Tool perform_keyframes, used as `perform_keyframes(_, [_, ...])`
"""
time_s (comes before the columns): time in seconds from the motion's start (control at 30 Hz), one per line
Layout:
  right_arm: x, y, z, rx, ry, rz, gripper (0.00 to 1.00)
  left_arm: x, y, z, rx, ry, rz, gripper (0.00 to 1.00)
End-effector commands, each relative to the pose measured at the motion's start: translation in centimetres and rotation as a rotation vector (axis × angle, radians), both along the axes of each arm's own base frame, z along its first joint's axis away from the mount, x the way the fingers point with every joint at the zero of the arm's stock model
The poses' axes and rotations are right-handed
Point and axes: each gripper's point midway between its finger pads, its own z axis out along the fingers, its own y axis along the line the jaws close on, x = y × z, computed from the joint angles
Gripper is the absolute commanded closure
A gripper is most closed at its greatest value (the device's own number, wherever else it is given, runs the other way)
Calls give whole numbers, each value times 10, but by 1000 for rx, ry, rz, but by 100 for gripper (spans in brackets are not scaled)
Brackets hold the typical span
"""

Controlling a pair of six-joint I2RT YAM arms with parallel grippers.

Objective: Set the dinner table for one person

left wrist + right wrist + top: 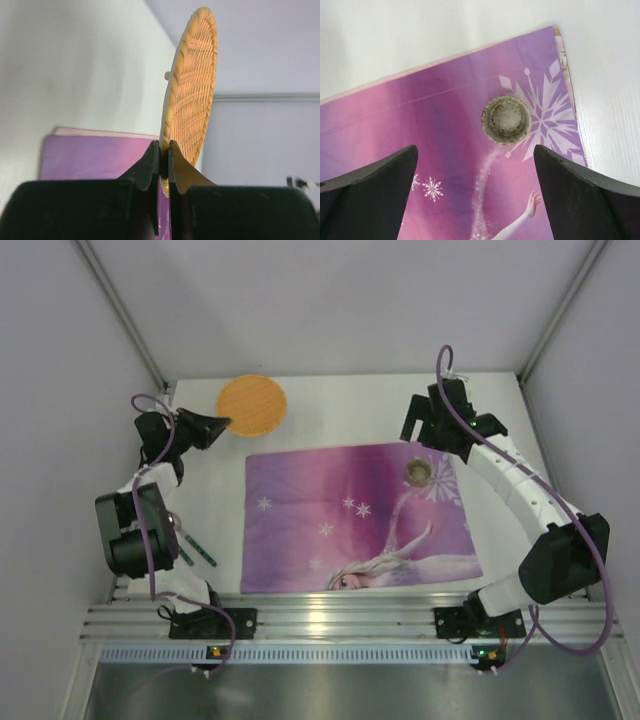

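White table (330, 410) inside a plain grey-walled booth, w/ a purple placemat (350, 520) laid roughly in the middle.

Top view: your left end effector (225, 425) is at the far-left corner, on the rim of an orange woven plate (252, 405), which is off the mat beyond its far-left corner. A small cup (417, 473) is on the mat's far-right corner, and your right end effector (420, 432) is just behind it. A green-handled utensil (197, 550) lies on the table by the left arm, off the mat.

Left wrist: fingers pinched tight on the plate's edge (192, 85), mat (95, 155) visible behind. The plate's lifted off the table.

Right wrist: jaws wide apart, holding nothing, cup (506, 120) sitting upright on the mat between and ahead of the fingers.

Progress imo: mat down, cup looks placed, so maybe halfway. Left to do: plate onto the mat's centre, then the utensil beside it.

Watch out: the cup's close to the plate's likely spot, and the utensil is tucked right by the left arm, awkward reach.
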Motion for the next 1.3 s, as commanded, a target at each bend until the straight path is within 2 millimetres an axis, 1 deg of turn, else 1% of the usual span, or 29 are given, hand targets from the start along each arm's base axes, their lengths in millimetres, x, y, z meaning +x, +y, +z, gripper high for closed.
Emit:
perform_keyframes(0.0, [12, -2, 17, -2, -49, -13, 0, -24, -30, 65, -33, -202, -159, 100])
perform_keyframes(0.07, [11, -2, 22, 8, -61, -16, 0, -39, -50, 68, -43, -212, -267, 100])
perform_keyframes(0.1, [9, -4, 20, 5, -57, -21, 0, -45, -57, 65, -24, -217, -309, 100])
perform_keyframes(0.13, [6, -5, 23, 9, -67, -27, 0, -55, -70, 56, -28, -171, -355, 100])
perform_keyframes(0.17, [5, -7, 23, 8, -70, -34, 0, -62, -79, 44, -19, -121, -378, 100])
perform_keyframes(0.2, [3, -9, 25, 5, -75, -36, 0, -67, -85, 31, 56, -121, -410, 100])
perform_keyframes(0.23, [-1, -9, 26, 8, -80, -36, 0, -78, -106, 21, 78, -93, -464, 100])
perform_keyframes(0.27, [-3, -11, 28, 10, -86, -43, 0, -90, -116, 7, 90, -35, -486, 100])
perform_keyframes(0.3, [-5, -12, 28, 11, -88, -43, 0, -99, -127, 1, 113, -39, -525, 100])
perform_keyframes(0.33, [-9, -13, 30, 18, -93, -46, 0, -113, -150, -4, 117, -34, -587, 100])
perform_keyframes(0.37, [-11, -14, 31, 23, -97, -46, 0, -126, -162, -12, 118, -22, -621, 100])
perform_keyframes(0.4, [-13, -15, 32, 23, -100, -47, 0, -132, -171, -17, 131, -17, -642, 100])
perform_keyframes(0.43, [-17, -16, 33, 28, -104, -48, 0, -143, -186, -21, 134, -13, -686, 100])
perform_keyframes(0.47, [-19, -16, 33, 30, -107, -49, 0, -152, -191, -31, 126, 11, -707, 100])
perform_keyframes(0.5, [-21, -17, 31, 31, -102, -49, 0, -156, -197, -33, 119, 3, -727, 100])
perform_keyframes(0.53, [-23, -18, 32, 29, -104, -47, 0, -162, -204, -39, 107, 17, -755, 100])
perform_keyframes(0.6, [-26, -18, 30, 30, -98, -45, 0, -172, -211, -51, 81, 42, -792, 100])
perform_keyframes(0.63, [-27, -19, 28, 29, -92, -44, 0, -179, -219, -62, 69, 71, -828, 100])
perform_keyframes(0.77, [-32, -19, 25, 31, -85, -40, 0, -197, -235, -92, 97, 133, -890, 100])
perform_keyframes(0.83, [-33, -19, 23, 30, -78, -35, 0, -203, -243, -105, 115, 158, -908, 100])
perform_keyframes(0.93, [-34, -18, 20, 26, -67, -24, 0, -206, -249, -115, 129, 183, -919, 100])
perform_keyframes(1.07, [-34, -13, 18, 40, -58, -1, 0, -200, -248, -121, 175, 210, -874, 100])
perform_keyframes(1.1, [-35, -11, 17, 45, -53, 6, 0, -197, -245, -126, 204, 231, -854, 95])
perform_keyframes(1.13, [-35, -10, 17, 54, -52, 11, 0, -192, -244, -124, 223, 235, -843, 74])
perform_keyframes(1.17, [-36, -6, 17, 66, -48, 23, 0, -191, -243, -125, 235, 245, -837, 60])
perform_keyframes(1.2, [-36, -5, 15, 69, -43, 26, 0, -191, -237, -130, 273, 272, -819, 4])
perform_keyframes(1.23, [-36, -4, 15, 73, -42, 32, 0, -186, -237, -122, 293, 251, -808, 1])
perform_keyframes(1.27, [-37, -3, 14, 77, -40, 37, 0, -182, -234, -119, 313, 244, -792, 1])
